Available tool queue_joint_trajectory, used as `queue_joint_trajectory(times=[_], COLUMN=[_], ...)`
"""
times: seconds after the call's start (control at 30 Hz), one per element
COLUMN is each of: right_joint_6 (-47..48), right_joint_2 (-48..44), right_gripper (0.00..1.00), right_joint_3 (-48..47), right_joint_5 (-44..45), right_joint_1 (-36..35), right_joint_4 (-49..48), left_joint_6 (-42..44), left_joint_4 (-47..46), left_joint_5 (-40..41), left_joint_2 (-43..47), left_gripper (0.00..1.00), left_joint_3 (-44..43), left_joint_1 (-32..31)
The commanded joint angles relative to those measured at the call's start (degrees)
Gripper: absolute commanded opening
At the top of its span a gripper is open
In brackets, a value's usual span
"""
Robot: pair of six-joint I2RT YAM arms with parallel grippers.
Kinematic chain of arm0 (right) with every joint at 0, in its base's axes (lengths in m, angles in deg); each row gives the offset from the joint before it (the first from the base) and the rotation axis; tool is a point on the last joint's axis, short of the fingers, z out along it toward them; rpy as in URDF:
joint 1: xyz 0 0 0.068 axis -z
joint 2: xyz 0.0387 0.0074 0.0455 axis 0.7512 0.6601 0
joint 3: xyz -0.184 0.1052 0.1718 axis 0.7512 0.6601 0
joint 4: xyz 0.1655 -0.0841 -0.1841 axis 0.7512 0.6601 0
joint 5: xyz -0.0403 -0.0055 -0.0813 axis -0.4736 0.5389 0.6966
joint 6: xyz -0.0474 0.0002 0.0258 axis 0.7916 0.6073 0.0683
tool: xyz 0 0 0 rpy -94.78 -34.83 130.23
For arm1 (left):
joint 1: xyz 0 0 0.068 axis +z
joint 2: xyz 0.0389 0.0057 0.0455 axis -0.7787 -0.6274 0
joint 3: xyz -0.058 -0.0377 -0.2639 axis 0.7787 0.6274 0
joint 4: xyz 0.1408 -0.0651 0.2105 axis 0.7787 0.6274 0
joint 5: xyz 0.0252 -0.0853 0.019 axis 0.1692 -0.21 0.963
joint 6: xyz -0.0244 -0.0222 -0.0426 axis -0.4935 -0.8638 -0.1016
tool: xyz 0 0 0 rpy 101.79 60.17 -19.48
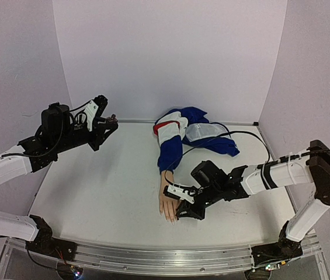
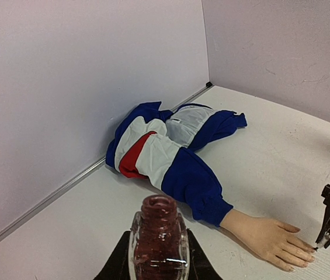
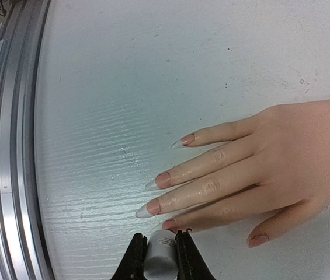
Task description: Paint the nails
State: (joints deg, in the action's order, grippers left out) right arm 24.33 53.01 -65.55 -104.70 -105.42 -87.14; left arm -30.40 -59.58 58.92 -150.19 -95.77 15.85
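Pinkish nails [image 3: 162,179] of the mannequin hand [image 1: 167,201] lie on the table [image 1: 106,192], just beside the right jaws, closed on a white cap [image 3: 160,256]. The left jaws, well apart, grip an open polish bottle [image 2: 159,239].

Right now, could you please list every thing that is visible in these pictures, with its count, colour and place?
mannequin hand: one, pale skin tone, palm down on the table
nails: five seen, pinkish, on its fingers and thumb
jacket: one, blue, white and red, bunched at the back wall, sleeve reaching the wrist
polish bottle: one, dark red, uncapped, in the left end effector
brush cap: one, whitish grey, in the right end effector
cables: several, black, along the arms, one looping across the jacket
table: one, white
left end effector: raised, far left
right end effector: low, by the fingertips
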Motion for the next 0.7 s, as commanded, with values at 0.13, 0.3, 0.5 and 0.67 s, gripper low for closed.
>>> queue_joint_trajectory(times=[0.13, 0.3, 0.5, 0.67], right_joint_6=[0.09, -0.1, -0.13, 0.32], right_joint_2=[0.7, 0.52, 1.43, 2.14], right_gripper=[0.0, 0.0, 0.0, 0.0], right_joint_3=[-1.97, -2.21, -3.07, -3.66], right_joint_5=[-1.8, -2.07, -2.42, -3.27], right_joint_1=[-0.88, -1.01, -1.46, -1.88], right_joint_4=[1.75, 2.4, 3.79, 4.74], left_joint_6=[-0.5, -0.4, -0.38, -0.41], left_joint_4=[-3.78, -3.84, -3.79, -3.81], left_joint_5=[-0.87, -0.83, -0.92, -1.0], left_joint_2=[0.11, 0.17, -0.08, -0.25], left_gripper=[0.0, 0.0, 0.0, 0.0], left_joint_3=[-1.35, -1.33, -1.33, -1.33], left_joint_1=[0.22, 0.24, 0.3, 0.3])
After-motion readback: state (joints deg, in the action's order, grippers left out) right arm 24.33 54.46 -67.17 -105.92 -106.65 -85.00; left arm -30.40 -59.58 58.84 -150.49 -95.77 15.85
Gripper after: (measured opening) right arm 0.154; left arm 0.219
